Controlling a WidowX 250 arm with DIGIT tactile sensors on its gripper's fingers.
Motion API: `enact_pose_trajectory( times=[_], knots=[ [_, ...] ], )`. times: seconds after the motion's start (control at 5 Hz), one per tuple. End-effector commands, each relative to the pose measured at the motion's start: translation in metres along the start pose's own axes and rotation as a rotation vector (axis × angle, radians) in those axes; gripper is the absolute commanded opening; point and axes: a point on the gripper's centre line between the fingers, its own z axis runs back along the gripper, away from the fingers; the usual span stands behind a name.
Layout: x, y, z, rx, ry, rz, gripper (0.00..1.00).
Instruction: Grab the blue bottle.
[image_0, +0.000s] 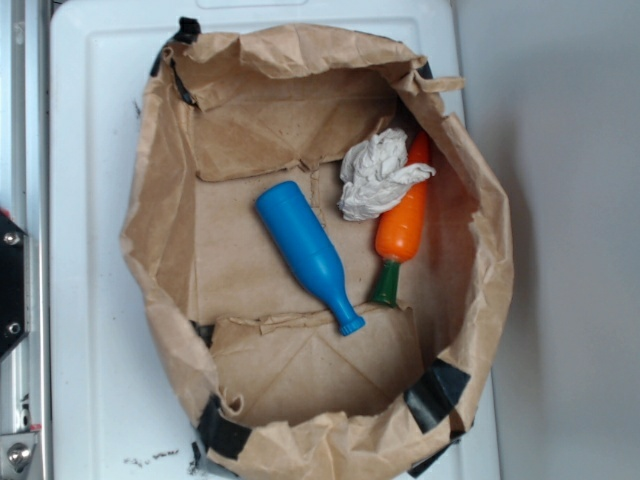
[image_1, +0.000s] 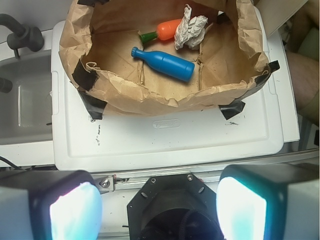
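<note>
Gripper (image_1: 159, 205) spread wide and empty, two pale pads at the bottom corners of the wrist view with nothing between them. Parked well back from the bag (image_0: 160, 250), off the near edge of the white lid (image_1: 165, 135) carrying it; unseen in the exterior view. Bottle (image_1: 165, 62) straight ahead and lower down, on the bag's floor near its middle, lying on its side. Long axis nearly crosswise to the approach in the wrist view: cap end left, base right, tilted slightly. Diagonal in the exterior view, base toward the bag's far-left corner, cap toward the near fold. Judged requirement for the coming move: forward over the bag's near wall, down inside, jaws straddling the body across its width. Bottle smooth, glossy blue plastic: round body, narrow neck, flared cap; likely to roll if nudged off-centre. Carrot (image_0: 402, 228) just beside it, not touching: orange, tapered, green tip level with the bottle's cap. Crumpled white paper (image_0: 378, 176) resting over the carrot's middle. Bag brown, creased kraft paper, rim rolled outward, corners patched with black tape (image_0: 437, 390). Lid hard, matte plastic, lightly scuffed.
</note>
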Motion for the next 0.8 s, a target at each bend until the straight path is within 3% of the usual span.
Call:
enact_pose_trajectory(
  times=[0.0,0.2,0.6],
  knots=[
    [0.0,0.0,0.0,0.0,0.0,0.0,1.0],
    [0.017,0.007,-0.014,-0.017,-0.049,-0.028,1.0],
    [0.032,0.022,-0.033,-0.007,-0.044,-0.06,1.0]
  ],
)
